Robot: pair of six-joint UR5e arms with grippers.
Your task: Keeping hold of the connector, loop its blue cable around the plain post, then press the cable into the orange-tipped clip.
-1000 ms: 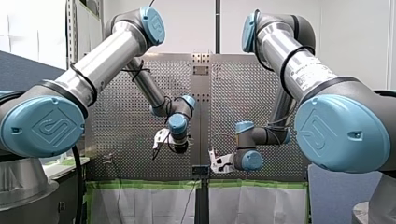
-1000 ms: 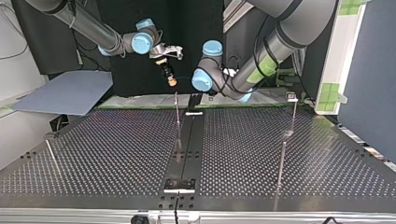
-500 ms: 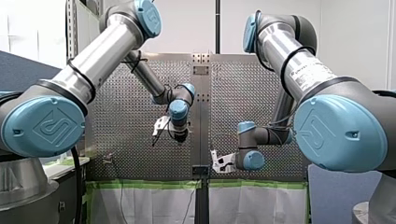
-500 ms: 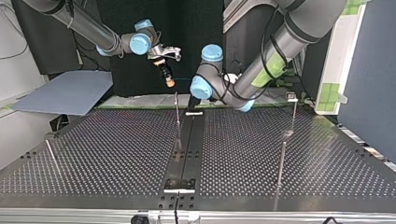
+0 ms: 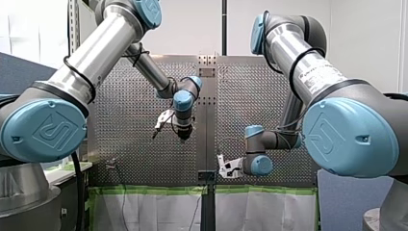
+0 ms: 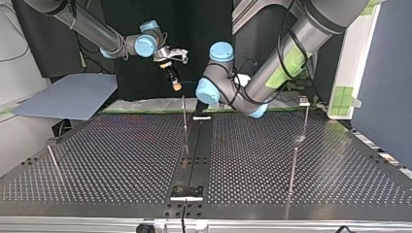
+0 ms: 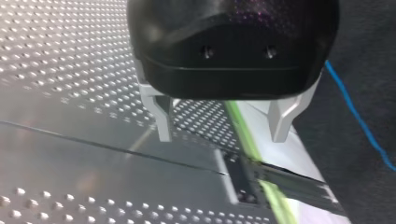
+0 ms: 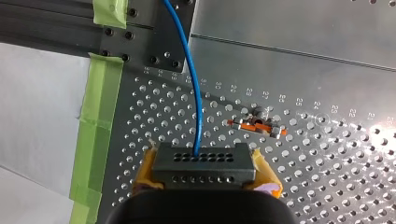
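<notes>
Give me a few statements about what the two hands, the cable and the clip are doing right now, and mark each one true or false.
1. The right hand grips the connector. True.
2. The left hand is shut on the cable. False: it is open and empty, and the cable runs beside it.
3. The cable sits in the clip. False: in the right wrist view it runs apart from the clip, which holds nothing.
4. Green tape lies along the table edge. True.
</notes>
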